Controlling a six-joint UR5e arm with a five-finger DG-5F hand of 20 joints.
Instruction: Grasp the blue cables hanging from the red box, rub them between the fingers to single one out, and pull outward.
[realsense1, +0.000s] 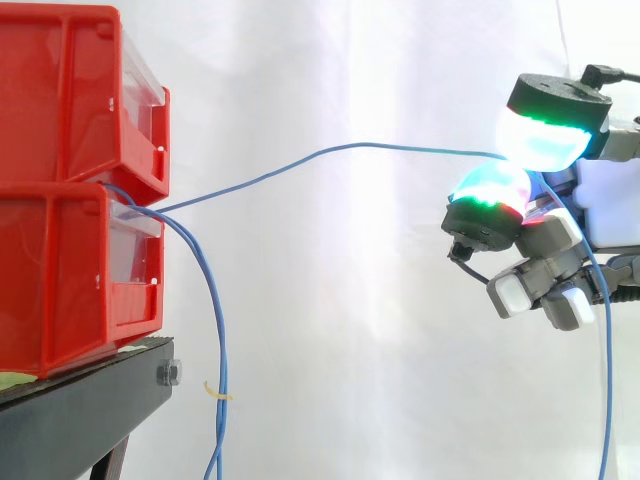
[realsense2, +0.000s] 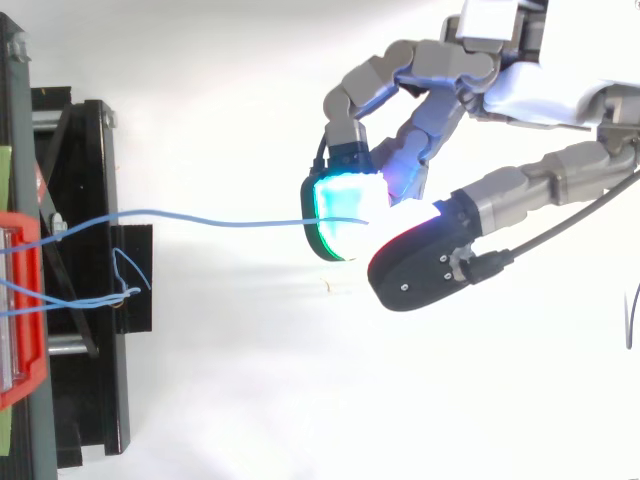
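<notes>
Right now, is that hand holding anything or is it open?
The hand is closed, pinching one blue cable between its pads.

Two stacked red bins (realsense1: 65, 200) sit at left on a black stand (realsense1: 80, 405), with blue cables (realsense1: 218, 340) coming out between them and hanging down beside the stand. One stretched cable (realsense1: 330, 152) arcs across to the hand (realsense1: 555, 238) at right. It is pinched between a cyan-green pad (realsense1: 540, 140) above and a red-cyan pad (realsense1: 490, 190) below, and its blue tail (realsense1: 606, 380) drops past the hand.
</notes>
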